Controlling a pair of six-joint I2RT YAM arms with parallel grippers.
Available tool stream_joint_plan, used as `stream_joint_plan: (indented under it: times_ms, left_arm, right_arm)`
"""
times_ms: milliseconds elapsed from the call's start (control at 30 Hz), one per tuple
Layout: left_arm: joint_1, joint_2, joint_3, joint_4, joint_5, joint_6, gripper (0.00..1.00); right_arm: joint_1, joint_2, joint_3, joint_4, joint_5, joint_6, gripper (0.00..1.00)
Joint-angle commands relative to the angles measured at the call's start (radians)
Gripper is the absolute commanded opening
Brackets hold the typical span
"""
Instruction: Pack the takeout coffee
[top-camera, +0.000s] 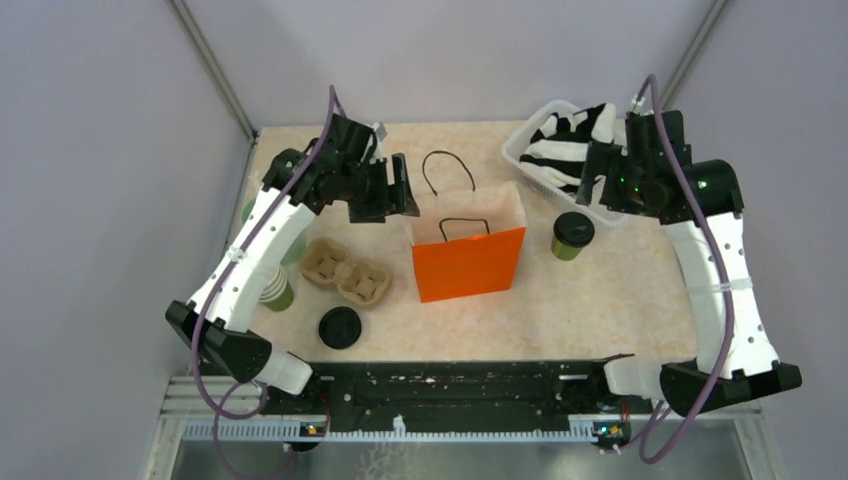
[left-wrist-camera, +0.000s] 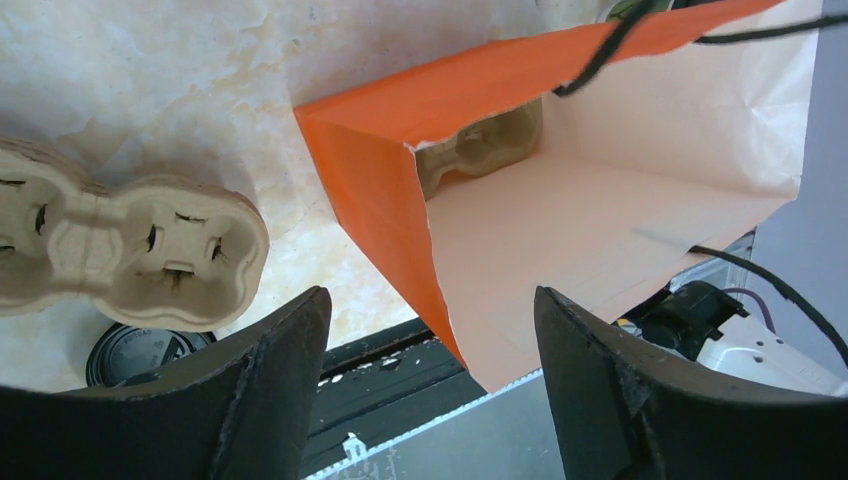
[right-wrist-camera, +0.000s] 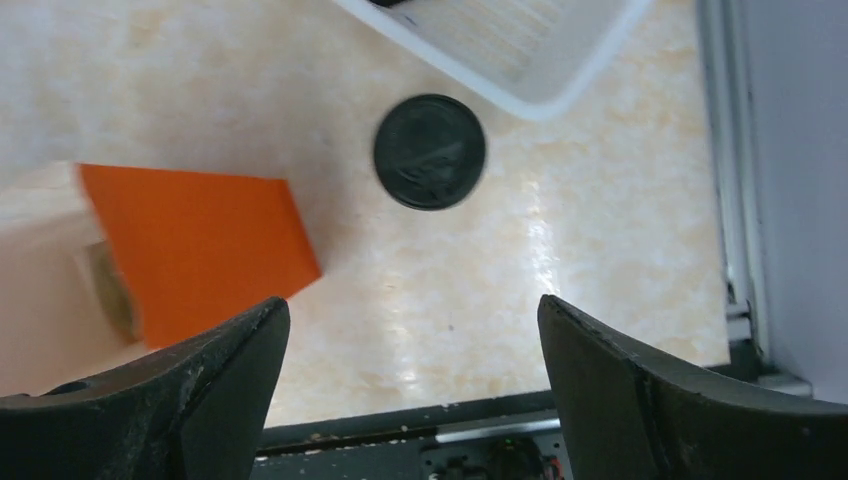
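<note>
The takeout coffee, a green cup with a black lid, stands upright on the table right of the orange paper bag. In the right wrist view I see its lid from above, with the bag's orange side to the left. My right gripper is open and empty, raised above and behind the cup. My left gripper is open and empty, raised by the bag's left rear corner. The bag stands open, with a cardboard cup carrier inside it.
A second cardboard carrier lies left of the bag. A loose black lid lies near the front edge. A stack of lidless green cups stands at the left. A white basket sits at the back right.
</note>
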Motion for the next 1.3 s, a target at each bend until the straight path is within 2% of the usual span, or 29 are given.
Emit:
stream_joint_plan:
  times_ms: [0, 200, 367, 800, 1267]
  left_arm:
    - [-0.002, -0.046, -0.013, 0.017, 0.018, 0.021, 0.82]
    - [-0.001, -0.072, -0.027, 0.028, 0.042, 0.024, 0.85]
    - [-0.002, -0.094, -0.045, 0.03, 0.057, 0.019, 0.85]
    - [-0.002, -0.106, -0.056, 0.025, 0.082, -0.005, 0.86]
    - [-0.002, -0.089, -0.051, 0.029, 0.092, 0.0, 0.87]
  right_arm:
    - [-0.095, 0.027, -0.158, 0.077, -0.056, -0.105, 0.96]
    - [-0.164, 0.119, -0.316, 0.261, -0.158, -0.136, 0.99]
    - [-0.195, 0.212, -0.347, 0.33, -0.203, -0.188, 0.99]
    - [-0.207, 0.321, -0.338, 0.354, -0.19, -0.233, 0.85]
    - [-0.207, 0.355, -0.342, 0.365, -0.162, -0.244, 0.86]
